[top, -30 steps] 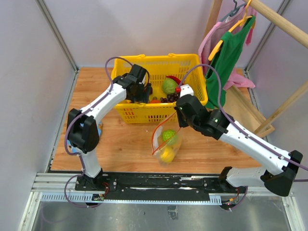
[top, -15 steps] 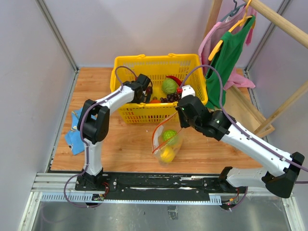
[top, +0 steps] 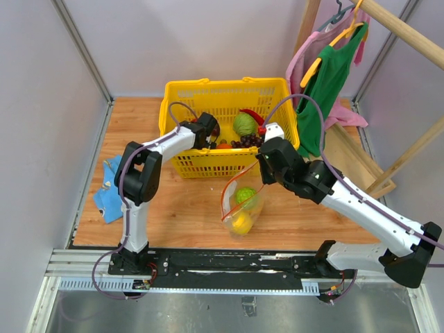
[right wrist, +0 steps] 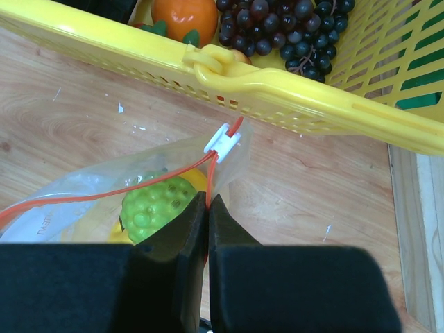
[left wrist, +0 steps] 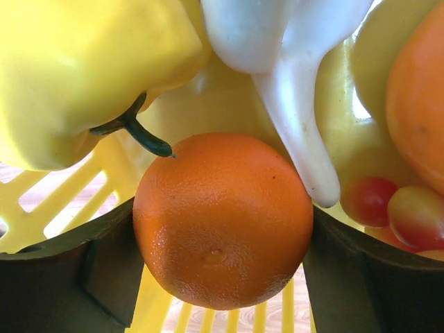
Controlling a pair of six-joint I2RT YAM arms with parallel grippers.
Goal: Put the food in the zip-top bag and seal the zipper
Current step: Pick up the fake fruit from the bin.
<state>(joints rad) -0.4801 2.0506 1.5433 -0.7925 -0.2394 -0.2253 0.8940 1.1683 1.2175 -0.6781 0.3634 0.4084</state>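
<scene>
Orange (left wrist: 222, 220) within left pincer (left wrist: 222, 274); zipper (right wrist: 220, 142) in right pincer (right wrist: 207, 208)

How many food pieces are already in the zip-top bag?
2: a green piece in the upper half of the bag, a yellow fruit at its bottom. More may be hidden.

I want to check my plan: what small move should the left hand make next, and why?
Probably lift the orange with the left hand: its fingers grip it in the basket, while the right hand pinches the zipper, holding the zip-top bag open.
</scene>
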